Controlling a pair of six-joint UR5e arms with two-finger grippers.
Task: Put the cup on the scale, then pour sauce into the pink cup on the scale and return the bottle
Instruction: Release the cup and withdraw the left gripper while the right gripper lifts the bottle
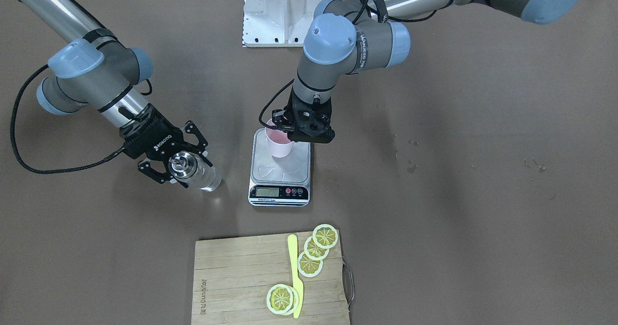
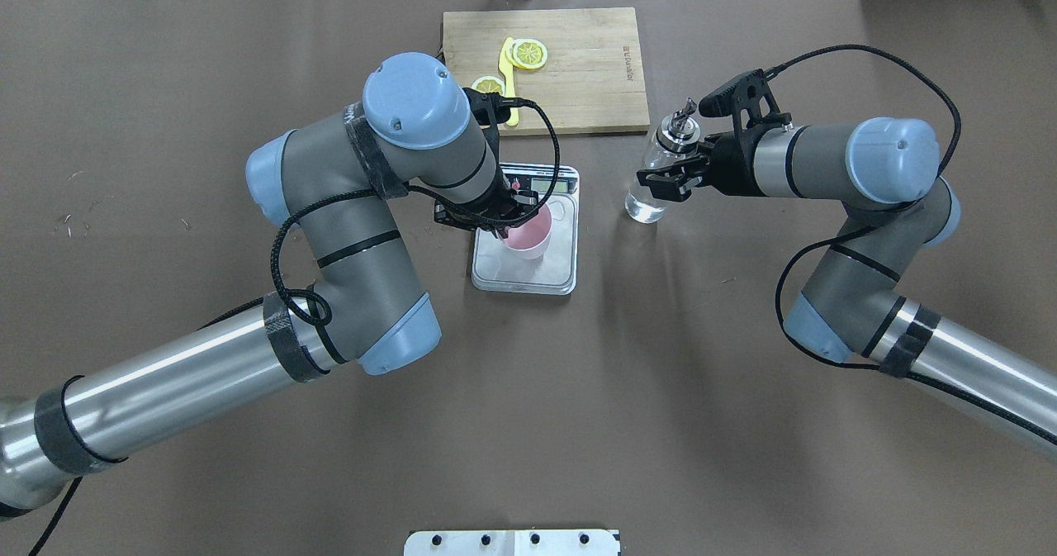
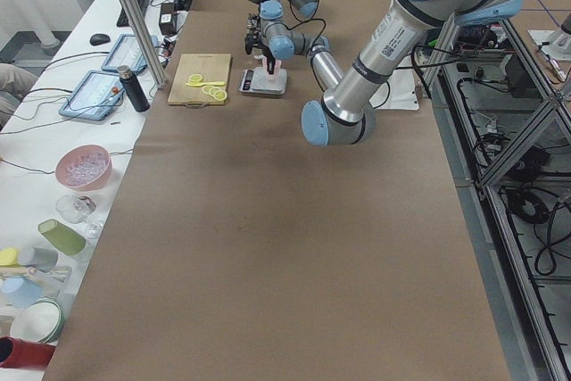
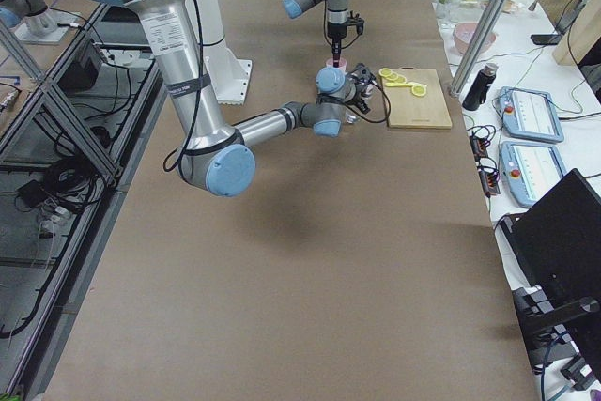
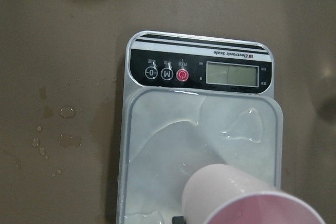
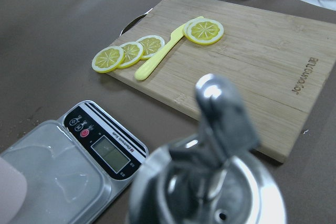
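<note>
The pale pink cup [image 1: 278, 145] is over the silver platform of the scale [image 1: 279, 193], near its back edge. My left gripper [image 1: 286, 129] is shut on the cup's rim from above. I cannot tell whether the cup's base touches the platform. The left wrist view shows the cup [image 5: 236, 198] tilted over the wet platform, with the scale's display strip [image 5: 199, 72] beyond it. The clear glass bottle [image 1: 205, 176], with a metal cap and spout, is upright beside the scale. My right gripper [image 1: 186, 168] is shut around its upper part. The overhead view shows the cup [image 2: 528, 234], bottle [image 2: 646, 199] and both grippers [image 2: 508, 224] [image 2: 670, 172].
A wooden cutting board [image 1: 231, 276] with lemon slices [image 1: 316, 250] and a yellow knife [image 1: 295, 276] lies beyond the scale. Liquid is smeared on the platform. Drops spot the brown table [image 1: 410, 156]. The white robot base [image 1: 282, 11] stands behind.
</note>
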